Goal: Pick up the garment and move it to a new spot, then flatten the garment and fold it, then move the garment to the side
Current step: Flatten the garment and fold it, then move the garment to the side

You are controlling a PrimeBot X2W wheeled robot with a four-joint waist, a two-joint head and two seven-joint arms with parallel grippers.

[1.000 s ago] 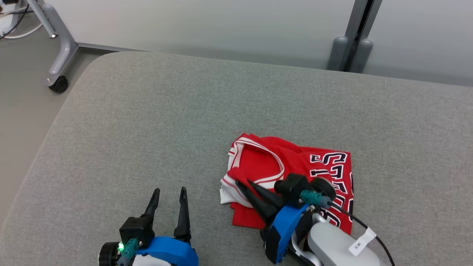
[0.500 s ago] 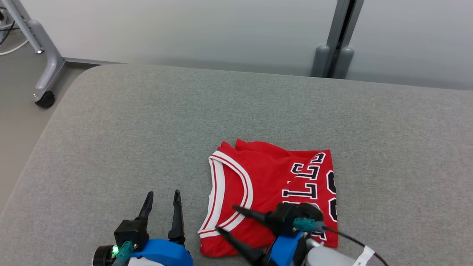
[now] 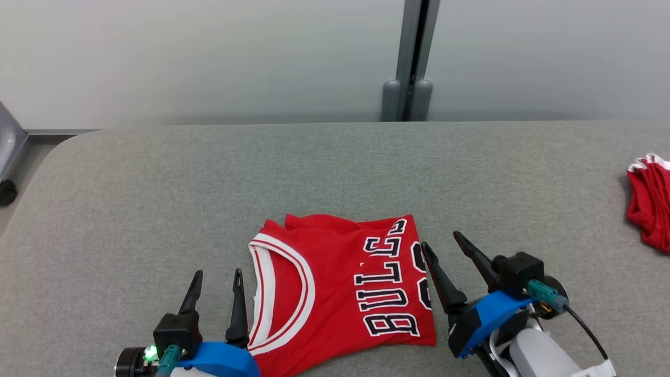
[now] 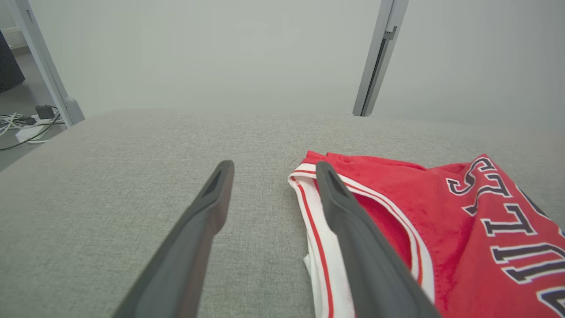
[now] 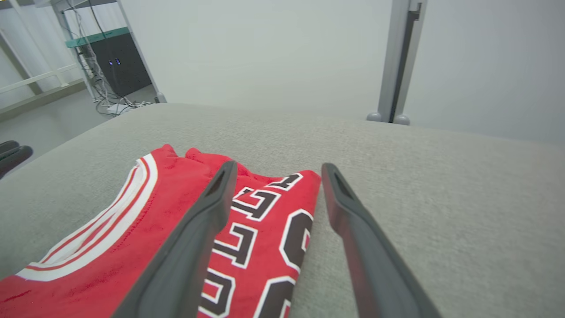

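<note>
The garment (image 3: 340, 285) is a red jersey with white trim and black letters, lying folded and flat on the grey table (image 3: 209, 183) near the front edge. It also lies to the right in the left wrist view (image 4: 441, 221) and to the left in the right wrist view (image 5: 132, 229). My left gripper (image 3: 217, 277) stands open just left of the jersey's white-trimmed edge, nothing between its fingers (image 4: 194, 229). My right gripper (image 3: 442, 243) is open beside the jersey's right edge, holding nothing; one of its fingers (image 5: 198, 238) hangs over the lettering.
Another red cloth (image 3: 649, 201) lies bunched at the table's far right edge. A grey wall and upright post (image 3: 411, 57) stand behind the table. A frame leg with a castor (image 3: 6, 191) is on the floor at the left.
My right gripper has let go of the jersey, opened and drawn off to its right side. The jersey now lies flat. The camera has swung to the right.
</note>
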